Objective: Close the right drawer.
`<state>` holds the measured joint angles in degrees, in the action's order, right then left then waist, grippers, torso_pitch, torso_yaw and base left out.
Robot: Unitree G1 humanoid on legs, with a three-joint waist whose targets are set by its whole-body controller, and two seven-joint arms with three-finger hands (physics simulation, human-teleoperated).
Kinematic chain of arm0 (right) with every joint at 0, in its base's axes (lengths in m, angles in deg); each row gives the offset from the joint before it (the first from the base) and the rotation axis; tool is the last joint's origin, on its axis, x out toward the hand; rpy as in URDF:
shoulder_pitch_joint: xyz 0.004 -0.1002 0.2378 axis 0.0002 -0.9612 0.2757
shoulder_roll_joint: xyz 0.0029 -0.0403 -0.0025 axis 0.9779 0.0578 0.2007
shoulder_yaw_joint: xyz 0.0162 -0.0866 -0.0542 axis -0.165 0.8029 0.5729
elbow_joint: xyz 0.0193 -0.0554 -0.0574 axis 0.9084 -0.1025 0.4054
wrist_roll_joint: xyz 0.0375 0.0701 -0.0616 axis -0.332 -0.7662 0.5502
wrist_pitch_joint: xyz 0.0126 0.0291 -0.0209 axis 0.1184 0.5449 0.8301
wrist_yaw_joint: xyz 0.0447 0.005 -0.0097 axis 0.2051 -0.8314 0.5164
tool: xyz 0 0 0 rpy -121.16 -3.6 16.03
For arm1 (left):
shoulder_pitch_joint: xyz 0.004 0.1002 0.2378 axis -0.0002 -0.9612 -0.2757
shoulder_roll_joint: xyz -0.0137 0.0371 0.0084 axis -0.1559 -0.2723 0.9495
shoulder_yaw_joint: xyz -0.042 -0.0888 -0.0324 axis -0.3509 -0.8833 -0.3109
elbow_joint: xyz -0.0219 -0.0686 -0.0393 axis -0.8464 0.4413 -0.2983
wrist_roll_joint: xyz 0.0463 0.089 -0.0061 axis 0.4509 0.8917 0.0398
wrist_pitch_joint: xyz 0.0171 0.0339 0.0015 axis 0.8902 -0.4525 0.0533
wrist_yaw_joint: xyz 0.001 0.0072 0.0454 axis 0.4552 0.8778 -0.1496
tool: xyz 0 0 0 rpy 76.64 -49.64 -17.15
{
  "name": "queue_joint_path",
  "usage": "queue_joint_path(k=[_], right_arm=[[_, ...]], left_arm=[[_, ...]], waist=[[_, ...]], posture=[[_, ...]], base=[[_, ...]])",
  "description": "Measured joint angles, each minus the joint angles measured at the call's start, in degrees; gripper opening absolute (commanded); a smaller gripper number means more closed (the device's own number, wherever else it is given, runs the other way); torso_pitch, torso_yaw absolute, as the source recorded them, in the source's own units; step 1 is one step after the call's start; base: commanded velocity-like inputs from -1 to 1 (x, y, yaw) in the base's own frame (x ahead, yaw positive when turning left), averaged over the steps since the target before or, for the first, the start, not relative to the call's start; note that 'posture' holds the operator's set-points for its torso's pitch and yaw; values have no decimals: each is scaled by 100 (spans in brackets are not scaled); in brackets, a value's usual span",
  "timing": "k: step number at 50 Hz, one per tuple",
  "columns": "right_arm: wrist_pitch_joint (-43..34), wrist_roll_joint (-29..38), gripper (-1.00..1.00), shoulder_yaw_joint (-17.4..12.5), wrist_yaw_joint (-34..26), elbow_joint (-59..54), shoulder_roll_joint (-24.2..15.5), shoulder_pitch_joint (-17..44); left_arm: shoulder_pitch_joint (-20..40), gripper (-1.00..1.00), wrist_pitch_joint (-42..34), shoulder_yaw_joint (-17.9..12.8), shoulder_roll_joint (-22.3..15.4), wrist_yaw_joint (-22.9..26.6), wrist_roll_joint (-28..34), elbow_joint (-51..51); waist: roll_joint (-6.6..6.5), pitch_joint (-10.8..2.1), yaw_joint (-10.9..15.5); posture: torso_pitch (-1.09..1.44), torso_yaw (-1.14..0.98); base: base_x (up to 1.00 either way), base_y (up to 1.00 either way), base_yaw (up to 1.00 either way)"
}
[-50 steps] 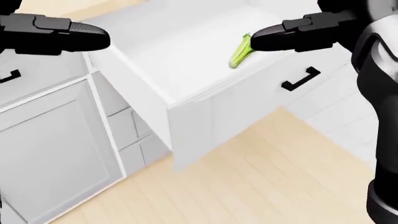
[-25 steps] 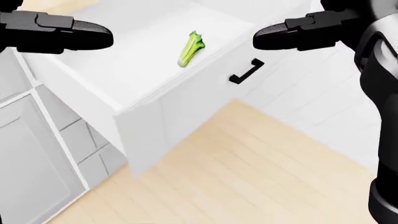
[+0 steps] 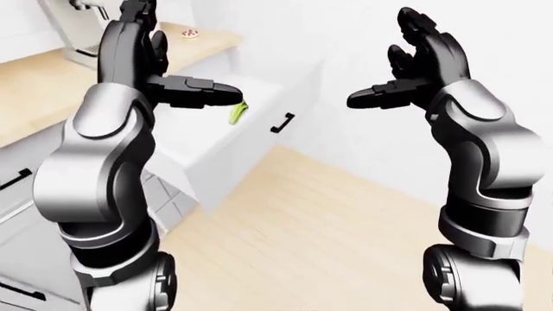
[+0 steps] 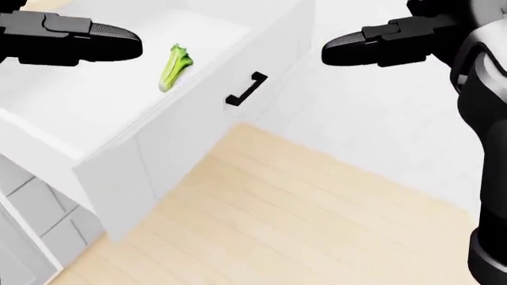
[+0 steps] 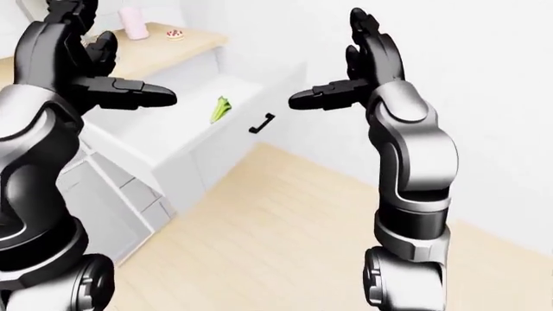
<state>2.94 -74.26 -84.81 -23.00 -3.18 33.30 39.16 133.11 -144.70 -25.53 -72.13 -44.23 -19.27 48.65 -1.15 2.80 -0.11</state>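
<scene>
Standing off from the cabinets with both arms raised, nothing touched yet. Left to right in the head view: my left robot hand [image 4: 75, 40] comes in at top left, fingers spread, empty, hovering over the open drawer [image 4: 111, 160]. Eye views show it better, thumb out sideways, other fingers up, not gripping anything.

Drawer sits left of centre, pulled well out of the cabinet run. A green celery stalk [image 4: 174, 66] lies inside on the white drawer floor, near the front panel. Black handle [image 4: 245, 89] on the drawer face points toward the pale wood floor [image 4: 301, 214].

My right robot hand [image 4: 372, 44] is at top right, also spread and empty, well apart from the handle and to its right, over the white wall area. No contact with the drawer face.

In the left-eye view a wooden countertop [image 3: 52, 84] runs above the cabinets at upper left, with a coffee machine [image 3: 73, 26] on it.

Progress: drawer fully open, task not started as far as contact goes. Left to do, I judge: bring a hand to the front panel and push it in until flush.
</scene>
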Motion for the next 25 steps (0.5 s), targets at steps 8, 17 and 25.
queue_joint_path(k=[8,17,25], right_arm=[[-10,-67,100,138,-56,-41,83,-39],[29,-61,100,56,-34,85,43,49],[28,14,100,-8,14,-36,42,-168]], left_arm=[[-66,100,-65,-105,-51,-54,46,15],[23,100,-42,-98,-78,-61,30,-21],[-17,100,-89,14,-12,-11,-75,-38]], waist=[[-242,-26,26],[350,-104,53],[153,-41,-17]], posture=[[0,0],[0,0],[0,0]], base=[[0,0,-29],[0,0,-24],[0,0,-24]])
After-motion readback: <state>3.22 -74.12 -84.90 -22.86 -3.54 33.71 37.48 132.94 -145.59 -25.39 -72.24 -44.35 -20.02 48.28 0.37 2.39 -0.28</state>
